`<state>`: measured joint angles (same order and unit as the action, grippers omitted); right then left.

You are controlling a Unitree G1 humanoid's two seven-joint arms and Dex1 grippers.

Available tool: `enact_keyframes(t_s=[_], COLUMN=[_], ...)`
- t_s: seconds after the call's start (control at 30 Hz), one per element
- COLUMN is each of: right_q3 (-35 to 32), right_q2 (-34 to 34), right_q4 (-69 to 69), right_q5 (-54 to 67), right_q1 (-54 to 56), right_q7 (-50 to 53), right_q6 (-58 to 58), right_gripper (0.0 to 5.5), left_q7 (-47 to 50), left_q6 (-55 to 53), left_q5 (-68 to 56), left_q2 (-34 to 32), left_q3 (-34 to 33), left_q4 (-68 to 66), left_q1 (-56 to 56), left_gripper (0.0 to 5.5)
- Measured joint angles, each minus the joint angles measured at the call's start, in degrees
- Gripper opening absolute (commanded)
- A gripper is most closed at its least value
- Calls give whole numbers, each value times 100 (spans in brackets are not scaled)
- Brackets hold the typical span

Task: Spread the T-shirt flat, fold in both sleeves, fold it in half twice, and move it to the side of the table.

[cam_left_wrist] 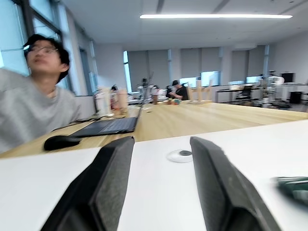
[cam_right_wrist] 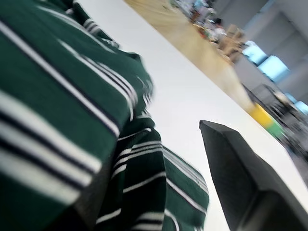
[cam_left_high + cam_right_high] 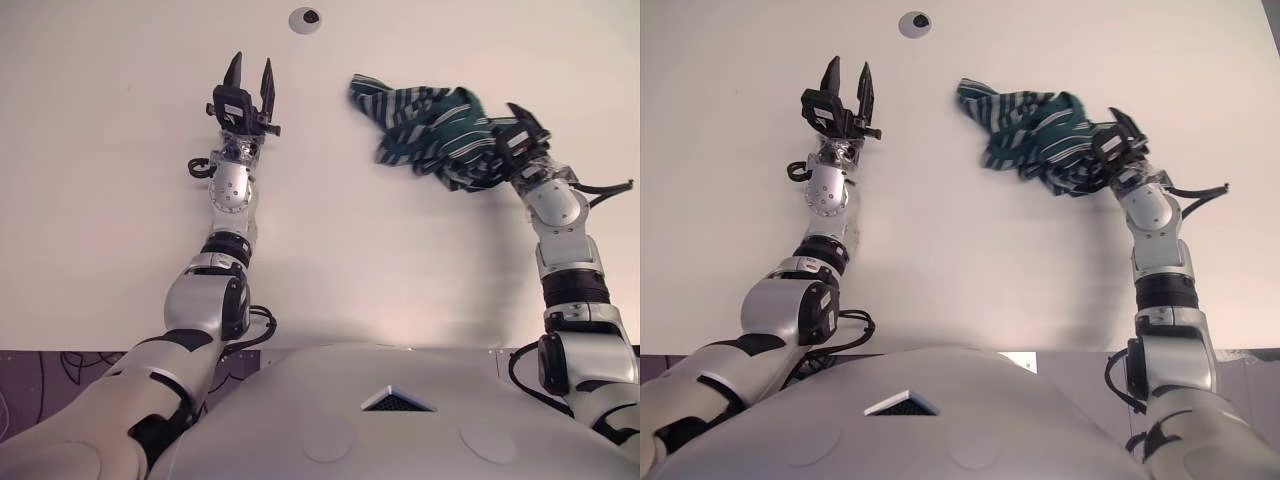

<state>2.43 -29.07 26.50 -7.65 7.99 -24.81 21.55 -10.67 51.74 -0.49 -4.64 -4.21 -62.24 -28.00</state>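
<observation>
T-shirt (image 3: 430,125), green with white stripes, lies crumpled in a heap on the white bench (image 3: 100,200). Right tool (image 3: 515,120) sits against the T-shirt's right edge with cloth bunched over it; cannot tell whether it is clamped on the fabric. Left tool (image 3: 252,62) is part open and empty, well left of the T-shirt, not touching it. Round bench insert (image 3: 305,20) lies beyond and left of the T-shirt.
</observation>
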Motion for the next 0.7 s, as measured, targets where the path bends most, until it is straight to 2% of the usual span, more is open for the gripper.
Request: enact_keyframes(t_s=[0.1,0.2,0.37,0.47,0.63,0.7], right_q3=[289,343,333,394,429,431], right_q2=[-287,-485,-543,-522,-497,-470], right_q4=[-1392,-2508,-3054,-2798,-2473,-2346], right_q5=[796,1294,1284,1030,987,967], right_q1=[-784,-1323,-1504,-1496,-1448,-1389], right_q7=[-1304,-1887,-1831,-1615,-1485,-1407], right_q6=[-359,-886,-1328,-1355,-1294,-1222], right_gripper=[304,304,304,304,304,304], left_q7=[-997,-1948,-3843,-4715,-4929,-4429], left_q6=[-40,-287,-1642,-2717,-3312,-3458], left_q5=[-402,-780,-1644,-2425,-2300,-1787], left_q2=[-188,-378,-578,-1092,-1340,-1284], left_q3=[65,234,1043,1247,1544,1576], left_q4=[480,1193,3023,4472,5156,4937], left_q1=[221,519,1694,2501,3024,2990], left_gripper=[209,209,209,209,209,209])
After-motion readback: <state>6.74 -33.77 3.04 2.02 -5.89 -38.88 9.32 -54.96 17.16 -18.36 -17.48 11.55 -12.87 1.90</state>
